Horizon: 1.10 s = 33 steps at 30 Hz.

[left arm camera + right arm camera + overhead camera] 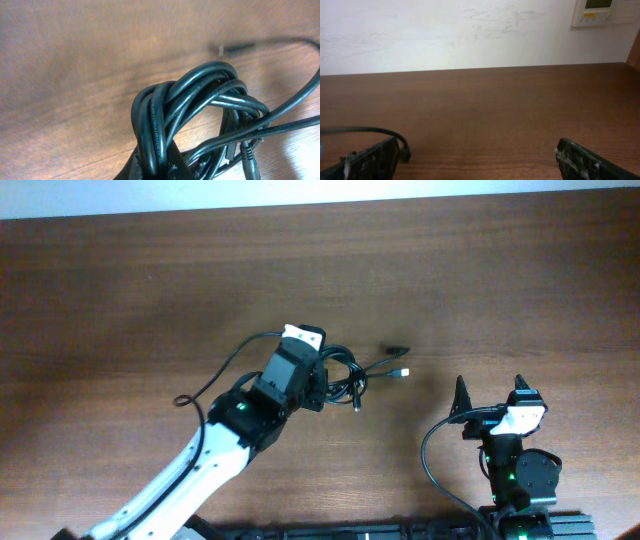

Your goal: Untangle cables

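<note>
The cables [345,377] are a knotted clump of thin black cords at the table's middle, with a light-tipped plug [403,371] and a black plug end [397,348] lying to its right. My left arm's own wire loops out to the left and back to the arm. My left gripper [325,385] is shut on the clump; in the left wrist view the looped cords [190,105] rise out of its jaws [161,167]. My right gripper [490,392] is open and empty near the front right, well apart from the clump. Its fingers [477,157] frame bare wood, and a black cord [375,131] ending in a plug shows just past its left finger.
The brown wooden table [120,290] extends all round. A white wall [445,30] with a small wall panel [592,11] stands behind it. A thicker black wire [430,460] loops by my right arm's base.
</note>
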{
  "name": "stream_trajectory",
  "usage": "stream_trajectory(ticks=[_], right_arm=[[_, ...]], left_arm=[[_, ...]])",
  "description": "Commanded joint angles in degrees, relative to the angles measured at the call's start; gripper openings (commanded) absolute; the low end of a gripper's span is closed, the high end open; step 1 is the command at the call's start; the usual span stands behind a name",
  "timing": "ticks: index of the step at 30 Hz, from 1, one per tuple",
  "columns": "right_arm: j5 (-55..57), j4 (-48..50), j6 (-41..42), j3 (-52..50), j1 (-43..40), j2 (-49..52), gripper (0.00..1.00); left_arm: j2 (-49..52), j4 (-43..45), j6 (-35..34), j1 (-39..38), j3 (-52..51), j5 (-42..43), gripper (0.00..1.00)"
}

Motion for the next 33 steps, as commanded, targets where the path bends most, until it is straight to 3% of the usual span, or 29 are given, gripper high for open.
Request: stream_trajectory(ticks=[1,9,11,16,18,20,27,33], right_arm=[[0.9,-0.4,0.4,-0.3,0.5,-0.3,0.99],[0.8,-0.3,0.5,-0.3,0.5,-0.3,0.99],[-3.7,-0.3,2.5,-0.3,0.6,-0.3,0.99],[-23.8,1.4,39.7,-0.3,0.6,0.4,0.99],[-34.0,1.4,48.6,-0.3,0.6,0.4,0.99],[-42.1,1.7,52.3,-0.3,0.6,0.4,0.99],[-41.6,5.8,49.7,0.5,0.5,0.5,0.99],[-34.3,-12.0,41.4,11.3,0.5,8.0,0.99]], left_arm=[[-5.1,0.2,0.9,0.2,0.5,-1.1,0.0],[-5.9,-3.9,0.3,0.2,0.5,0.7,0.0],[-5.9,-4.1,0.3,0.2,0.5,0.6,0.0],[-5.9,-4.1,0.3,0.2,0.5,0.7,0.0],[-5.9,-4.1,0.3,0.2,0.5,0.7,0.0],[-5.9,-4.1,0.3,0.2,0.5,0.6,0.0],[-5.9,-4.1,0.2,0.2,0.5,0.7,0.0],[-5.9,-4.1,0.2,0.2,0.5,2.0,0.0]])
